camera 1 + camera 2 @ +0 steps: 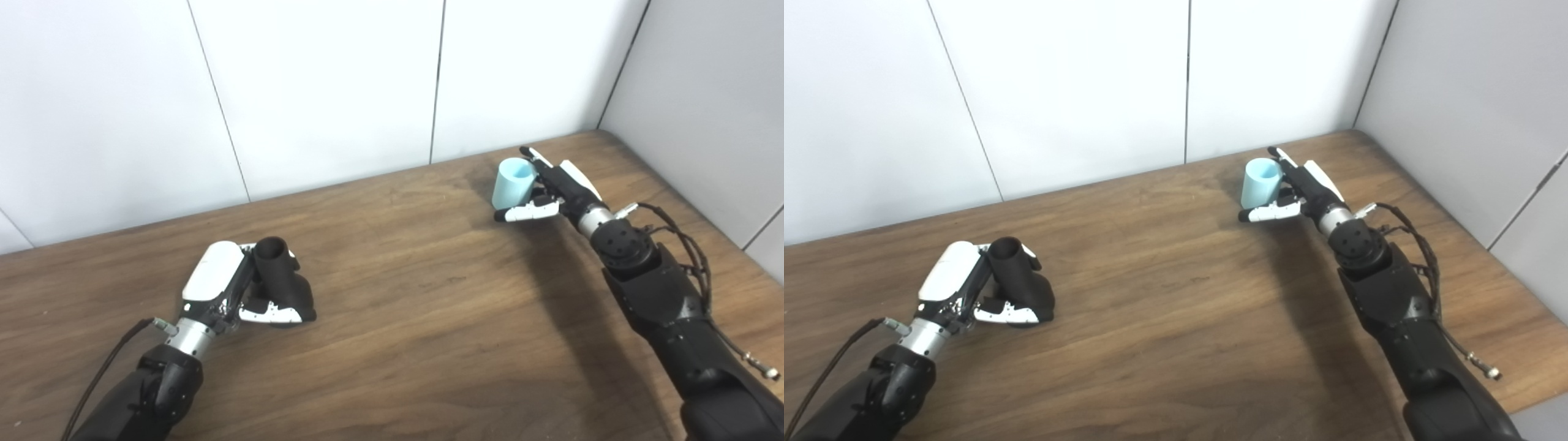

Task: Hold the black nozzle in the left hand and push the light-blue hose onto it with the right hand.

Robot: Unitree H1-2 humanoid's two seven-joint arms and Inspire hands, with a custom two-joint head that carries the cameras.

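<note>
The black nozzle (282, 275) rests on the wooden table (416, 294) at the left, its open end pointing up. My left hand (236, 288) is closed around it, thumb across the front of its base and fingers behind. The light-blue hose (513, 182), a short open tube, stands on the table at the back right. My right hand (548, 190) is beside it with its fingers (539, 160) stretched out behind the tube and its thumb stretched out in front of the tube's base. The hand is not closed on it.
White wall panels (318, 92) run along the table's far edge. A grey wall (704, 92) closes the right side. Loose cables (692, 245) hang along my right forearm.
</note>
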